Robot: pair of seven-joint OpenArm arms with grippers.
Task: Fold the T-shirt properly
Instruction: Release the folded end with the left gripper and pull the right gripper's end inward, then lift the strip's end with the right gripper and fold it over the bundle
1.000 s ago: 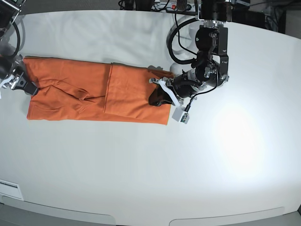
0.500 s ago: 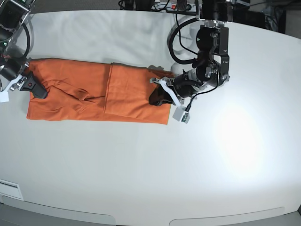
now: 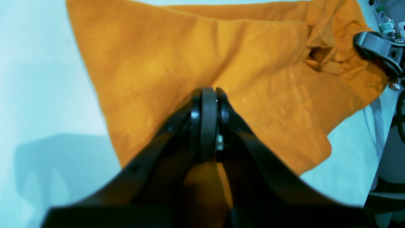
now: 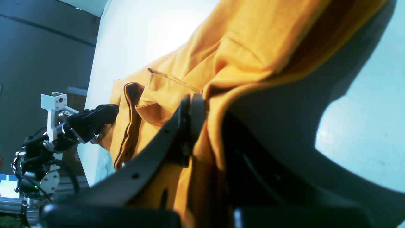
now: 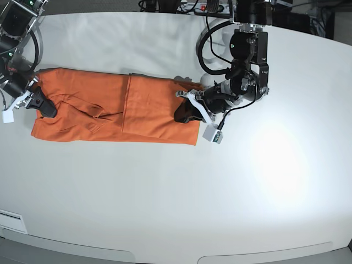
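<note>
Orange T-shirt [image 5: 113, 110] spread as a long folded band across the far-left part of the white table [image 5: 176, 192], one end folded over onto the middle so that a doubled panel lies on the base view's right half of the cloth. Left gripper [image 5: 186, 113] down on that doubled end, near its outer edge; seen from the left wrist, jaws pressed tight together with fabric bunching up to their tips [image 3: 208, 95], so clenched, a pinch of T-shirt [image 3: 221, 63] apparently between them. Right gripper [image 5: 43, 104] at the opposite end of the band, on the base view's left, black fingers resting on the cloth's edge. From the right wrist, jaws nearly together with a fold of orange fabric [image 4: 253, 41] draped over and running down between them, so grasping the T-shirt at that end. Hem and a loose sleeve fold wrinkled beside the grip [image 4: 133, 120]. Other arm's black finger [image 4: 91, 118] visible at the far end of the garment in that same view. Cables and dark equipment along the table's far edge.
</note>
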